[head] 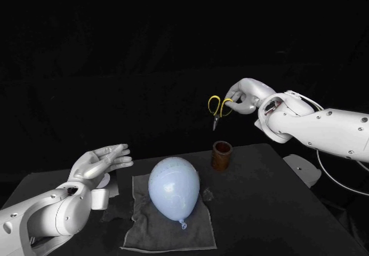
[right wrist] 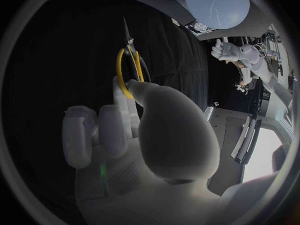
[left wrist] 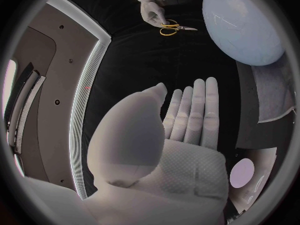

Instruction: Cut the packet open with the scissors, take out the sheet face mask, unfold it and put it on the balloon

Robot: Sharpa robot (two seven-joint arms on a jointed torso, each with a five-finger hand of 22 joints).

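Note:
My right hand is raised above the table's far side and holds yellow-handled scissors by their loops, blades closed and pointing down. The right wrist view shows the scissors hooked on the fingers. A pale blue balloon lies on a grey cloth in the middle of the table, knot toward me. My left hand hovers at the left of the balloon, flat and empty, fingers straight. The left wrist view shows the palm, the balloon and the scissors far off.
A brown cylindrical cup stands upright behind the balloon, below the scissors. A flat white disc on a pale sheet lies by my left wrist. A pale flat item lies off the table's right edge. The black table has bare room at right.

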